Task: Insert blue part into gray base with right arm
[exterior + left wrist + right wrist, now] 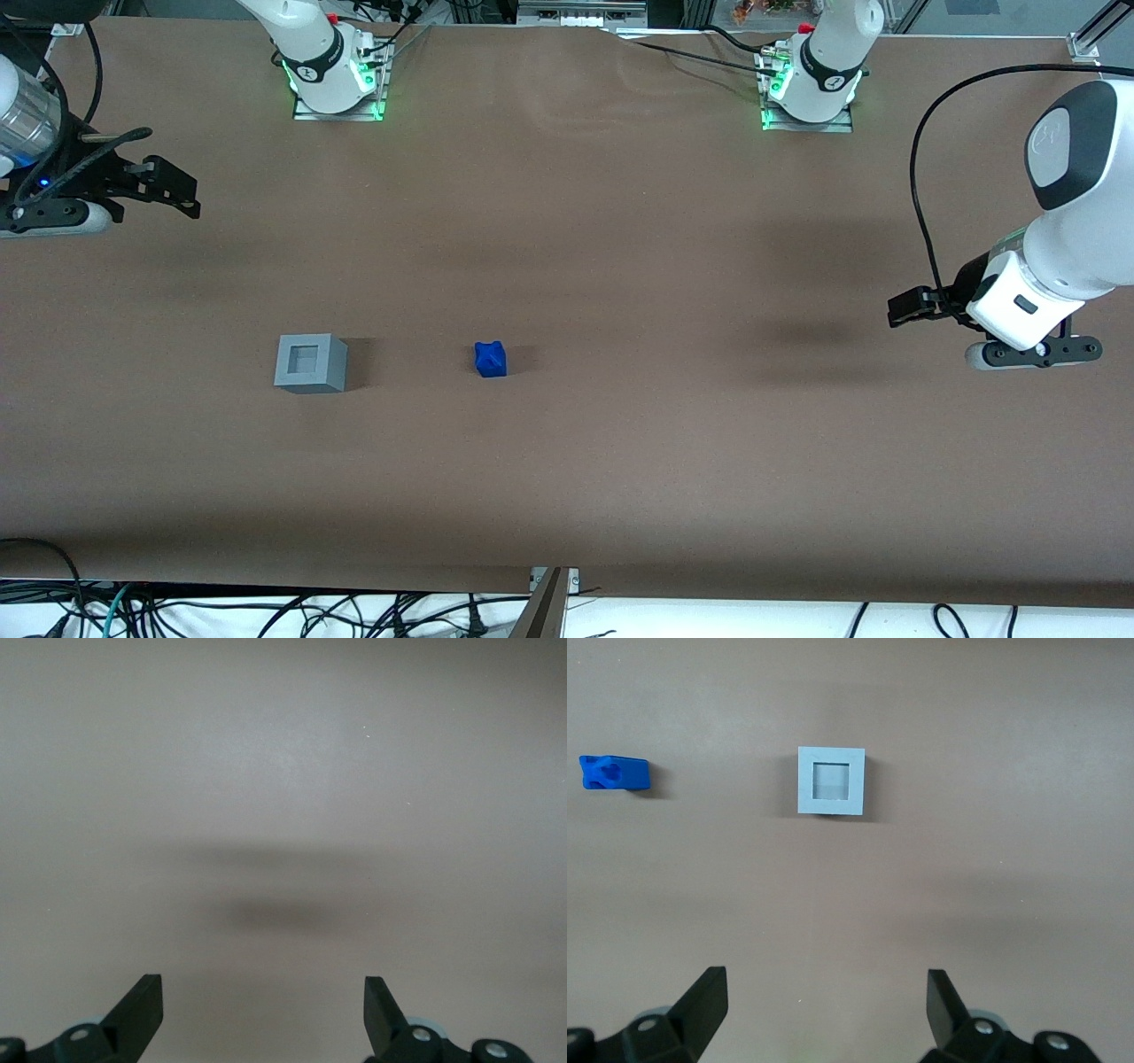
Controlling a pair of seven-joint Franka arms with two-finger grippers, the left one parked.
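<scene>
The gray base, a light-grey cube with a square recess in its top, stands on the brown table. The blue part lies on the table beside it, a short gap away toward the parked arm's end. My right gripper hangs above the table at the working arm's end, farther from the front camera than the base and well apart from both pieces. In the right wrist view the gripper is open and empty, with the gray base and the blue part both in sight ahead of its fingers.
The two arm mounts stand at the table edge farthest from the front camera. The parked arm hangs over its end of the table. Cables lie below the near edge.
</scene>
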